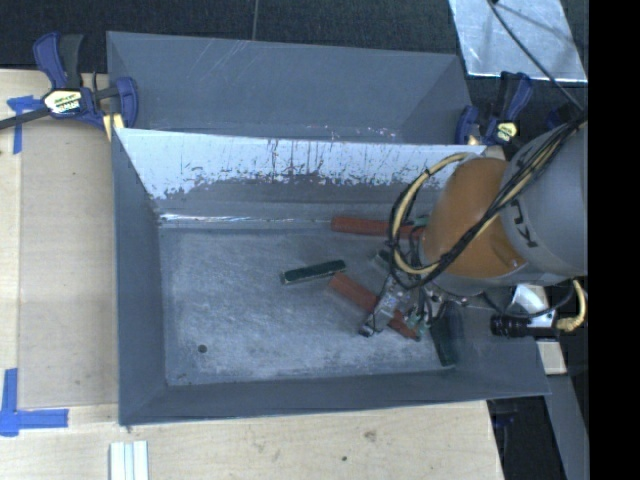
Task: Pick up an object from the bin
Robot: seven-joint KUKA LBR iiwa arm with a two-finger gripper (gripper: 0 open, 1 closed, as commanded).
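In the lower right of the metal bin (140, 268), the end effector (381, 316) is just beside a flat reddish-brown block (349, 289); spread or pressed together, I cannot tell.

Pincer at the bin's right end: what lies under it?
A reddish-brown piece peeks out beneath the pincer, a dark bar beside it. The arm covers whatever else lies there.

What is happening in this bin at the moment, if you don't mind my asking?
The robot arm reaches into the grey bin from the right. Its pincer is low over the floor on the right side, next to a reddish-brown block. A dark green bar lies just left of it. Whether anything is gripped cannot be told.
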